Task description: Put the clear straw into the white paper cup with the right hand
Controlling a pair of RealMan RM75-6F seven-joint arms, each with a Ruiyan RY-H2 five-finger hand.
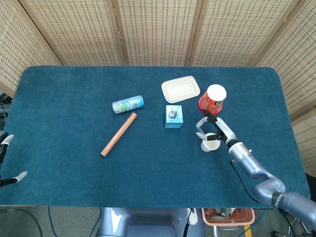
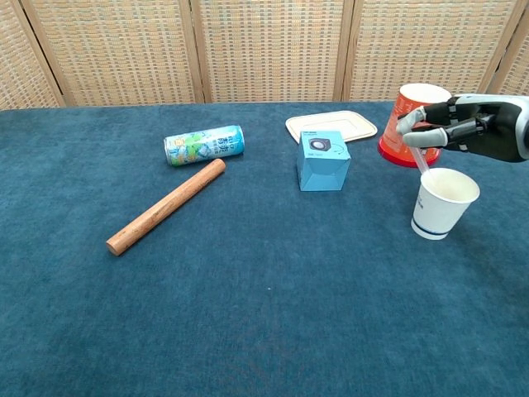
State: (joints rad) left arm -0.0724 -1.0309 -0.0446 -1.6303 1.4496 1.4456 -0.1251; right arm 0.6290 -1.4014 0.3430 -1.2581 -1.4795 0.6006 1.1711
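1. Now the clear straw point(image 2: 419, 158) stands tilted, its lower end inside the white paper cup point(image 2: 443, 203) by the far-left rim, released by the right hand point(image 2: 463, 131) just above.
2. It was best to let go only once the tip rested deep, lest the cup tip.
3. Red cup point(image 2: 413, 124) is just behind; withdraw upward.
4. Left hand point(image 1: 6, 158) idles holding nothing, well apart.

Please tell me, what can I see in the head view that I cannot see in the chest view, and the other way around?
Only the head view shows the left hand at the table's left edge, and the right forearm. Only the chest view shows the clear straw, released by the right hand, its lower end inside the white paper cup. Both show that hand, the cup, the red cup, blue box, can, wooden stick and tray.
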